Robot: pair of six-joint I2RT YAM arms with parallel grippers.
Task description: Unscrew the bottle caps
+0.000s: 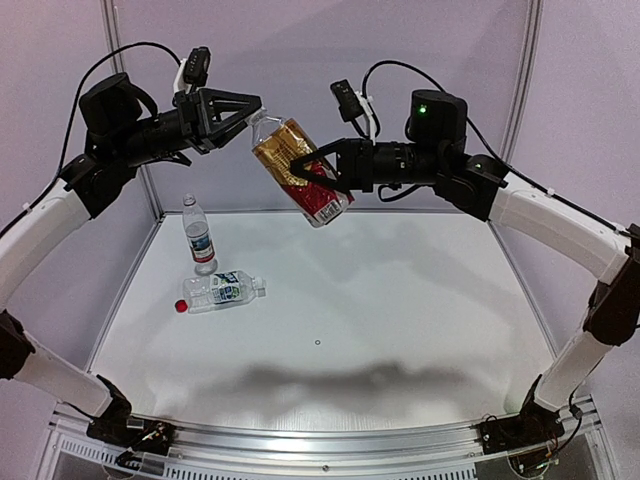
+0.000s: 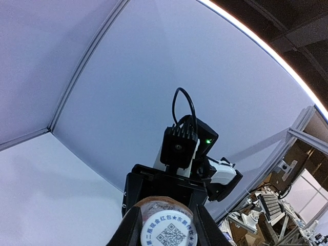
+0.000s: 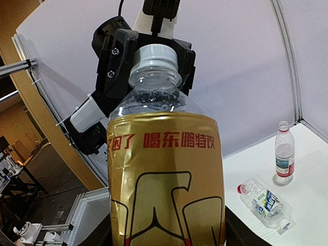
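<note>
Gripping item: amber bottle, probably light, thin-walled, crushable. Your right gripper clamps its labelled body; your left gripper pinches the white cap atop it.

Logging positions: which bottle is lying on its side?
The clear bottle beside the loose red cap; the other clear bottle stands upright, the gold-labelled bottle is held tilted in the air.

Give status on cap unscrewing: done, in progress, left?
Done: a red cap is off, loose on the table. In hand: right gripper holds the amber bottle, left gripper shut on its white cap. Left: that one.
</note>
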